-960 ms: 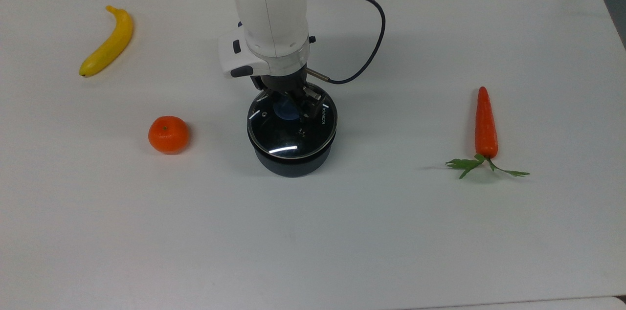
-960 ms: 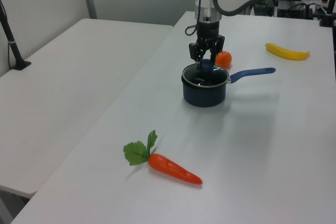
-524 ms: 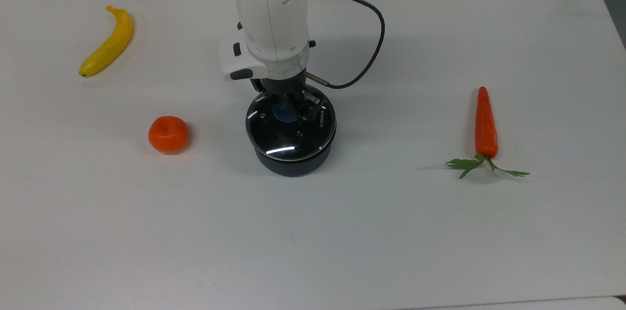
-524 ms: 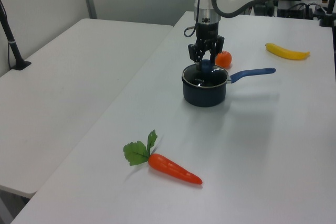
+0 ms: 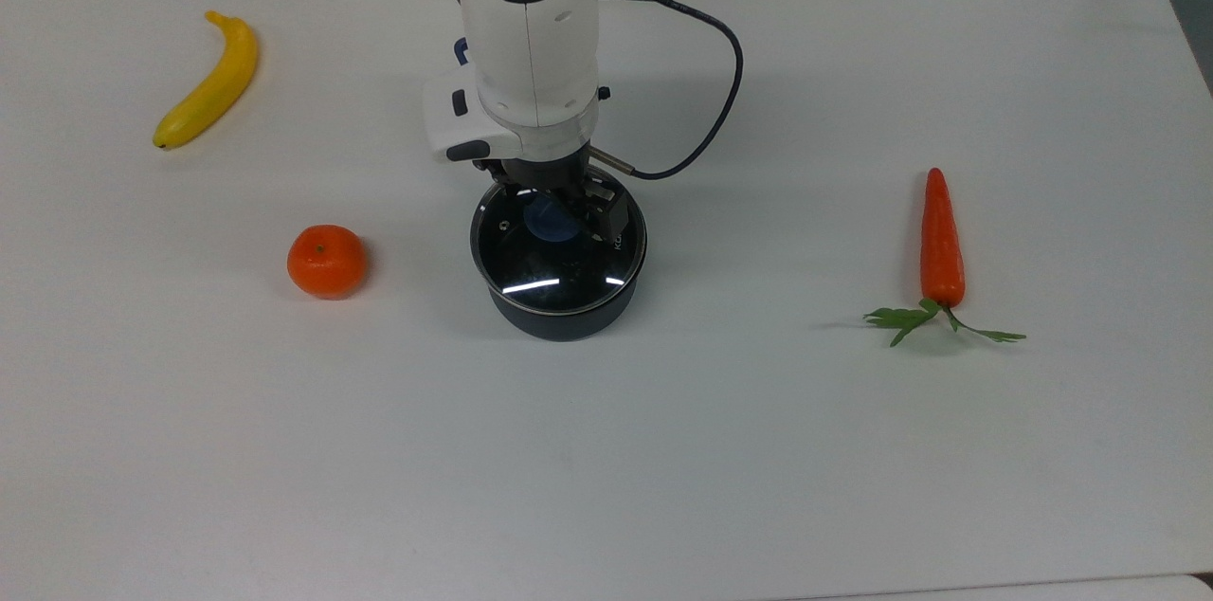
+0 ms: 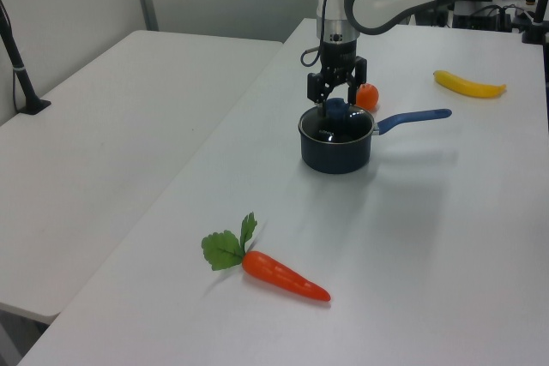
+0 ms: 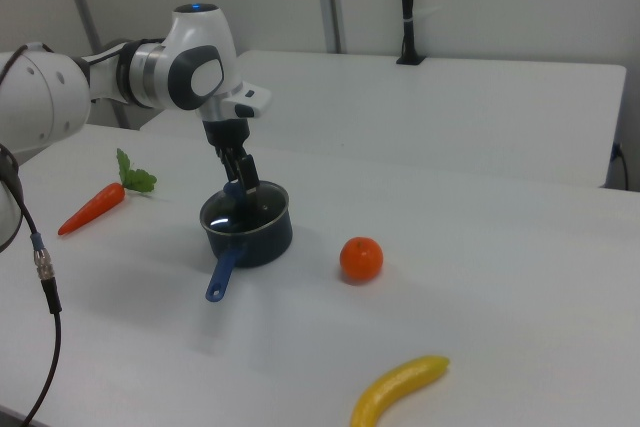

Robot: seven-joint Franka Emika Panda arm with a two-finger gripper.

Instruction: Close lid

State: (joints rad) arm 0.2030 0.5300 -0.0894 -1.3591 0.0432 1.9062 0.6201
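Note:
The lid is clear glass with a blue knob, and it lies flat on the dark saucepan. The pan's blue handle sticks out to the left view's right. My gripper points straight down over the knob. One finger stands to the knob's right in the top view, with a gap between them. In the left view the gripper straddles the knob with its fingers spread wider than the knob. The right view shows the gripper just above the lid.
On the white table lie a banana at the top view's far left, an orange left of the pan and a carrot at the right. A dark cable loops from the arm's wrist.
The lid and pan sit slightly further to the top view's left. The arm has shifted a little, and a finger now covers part of the lid's lettering.

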